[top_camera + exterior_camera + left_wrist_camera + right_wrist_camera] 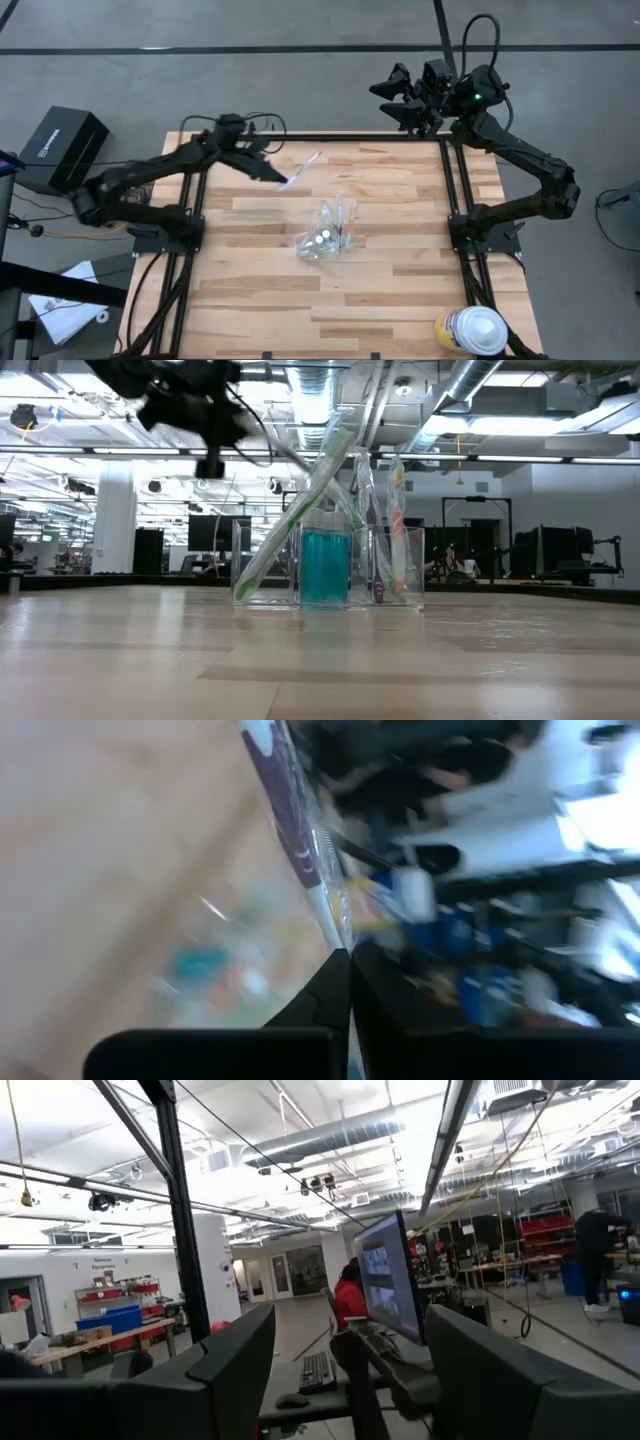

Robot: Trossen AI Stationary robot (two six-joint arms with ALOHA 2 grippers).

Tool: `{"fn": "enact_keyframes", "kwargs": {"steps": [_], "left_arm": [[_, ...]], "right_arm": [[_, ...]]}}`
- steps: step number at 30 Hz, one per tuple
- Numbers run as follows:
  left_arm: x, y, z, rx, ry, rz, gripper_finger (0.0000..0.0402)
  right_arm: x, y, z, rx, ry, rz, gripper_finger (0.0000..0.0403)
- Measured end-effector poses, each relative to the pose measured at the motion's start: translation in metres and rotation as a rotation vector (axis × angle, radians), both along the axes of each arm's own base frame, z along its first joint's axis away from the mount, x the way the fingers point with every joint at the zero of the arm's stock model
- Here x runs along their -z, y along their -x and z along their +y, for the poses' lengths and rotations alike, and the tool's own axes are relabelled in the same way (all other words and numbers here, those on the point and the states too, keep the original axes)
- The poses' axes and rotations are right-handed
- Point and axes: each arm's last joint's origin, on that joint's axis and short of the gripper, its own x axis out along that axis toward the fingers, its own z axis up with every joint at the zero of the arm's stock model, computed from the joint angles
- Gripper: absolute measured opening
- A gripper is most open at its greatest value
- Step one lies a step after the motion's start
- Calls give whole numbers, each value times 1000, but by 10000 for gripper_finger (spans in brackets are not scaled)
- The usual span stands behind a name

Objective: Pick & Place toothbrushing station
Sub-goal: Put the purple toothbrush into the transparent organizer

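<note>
The left gripper (284,182) is clamped on a wrapped toothbrush (305,167), lifted off the table (400,290) and carried beside the clear cup (325,240). That cup, ahead of and below the pincer, already holds brushes and a teal bottle, so placing looks partly done. The right gripper (405,100) waits spread, well apart. The wrist view shows the brush as purple and white.

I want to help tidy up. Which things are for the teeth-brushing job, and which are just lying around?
For the job: clear cup; toothbrushes in it; teal mouthwash bottle; wrapped toothbrush held by the left fingers.

Just lying around: white-and-yellow container; black box.
</note>
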Motion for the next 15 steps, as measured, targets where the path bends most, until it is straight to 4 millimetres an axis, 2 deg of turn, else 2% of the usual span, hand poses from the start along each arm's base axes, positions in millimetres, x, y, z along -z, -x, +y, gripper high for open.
{"fn": "enact_keyframes", "kwargs": {"steps": [8, 11, 15], "left_arm": [[-50, 37, -42, 80, 287, -72, 0], [-59, 43, -58, 112, 389, -51, 0], [-59, 44, -80, 179, 509, 44, 0]], "right_arm": [[1, 0, 1, -12, 36, 3, 248], [1, 0, 1, -16, 45, 3, 248], [1, 0, 1, -34, 54, 9, 248]]}}
